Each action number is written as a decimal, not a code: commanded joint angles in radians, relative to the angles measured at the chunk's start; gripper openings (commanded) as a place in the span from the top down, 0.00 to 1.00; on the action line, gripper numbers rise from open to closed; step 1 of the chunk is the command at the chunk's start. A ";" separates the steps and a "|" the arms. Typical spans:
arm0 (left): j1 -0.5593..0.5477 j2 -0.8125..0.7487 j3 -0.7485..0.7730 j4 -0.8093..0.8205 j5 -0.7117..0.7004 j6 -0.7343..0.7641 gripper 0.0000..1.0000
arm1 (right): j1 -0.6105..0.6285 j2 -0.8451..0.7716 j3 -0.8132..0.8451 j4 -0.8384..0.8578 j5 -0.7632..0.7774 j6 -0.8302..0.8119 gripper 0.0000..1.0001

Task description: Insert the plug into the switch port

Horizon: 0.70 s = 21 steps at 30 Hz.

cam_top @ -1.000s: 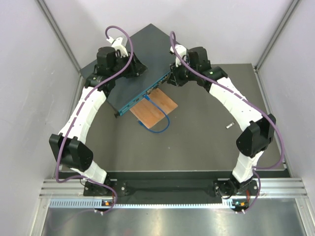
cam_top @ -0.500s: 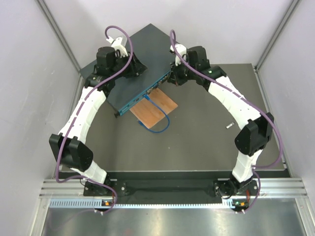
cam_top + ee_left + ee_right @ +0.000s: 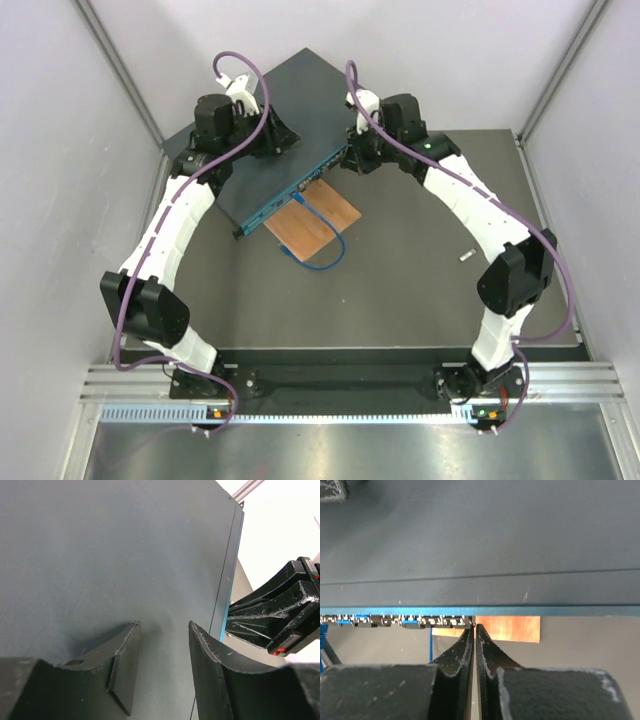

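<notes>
Switch, flat dark teal box, edge port row, left jaws apart, right jaws together

Dark teal-blue switch; orange-brown wood-grain board; blue cable; dark grey table.

Overhead view, two wrist close-ups, sharing switch

Pale walls, dark table — perhaps matte
</notes>
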 commanded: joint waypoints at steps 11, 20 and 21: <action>0.032 -0.052 0.018 0.066 0.107 0.026 0.33 | -0.228 -0.304 -0.216 0.197 -0.207 -0.071 0.59; 0.002 -0.014 0.125 -0.161 0.288 0.275 0.11 | -0.544 -0.426 -0.309 -0.274 -0.291 -0.507 0.14; -0.008 -0.013 0.125 -0.187 0.294 0.348 0.11 | -0.586 -0.418 -0.312 -0.337 -0.277 -0.562 0.14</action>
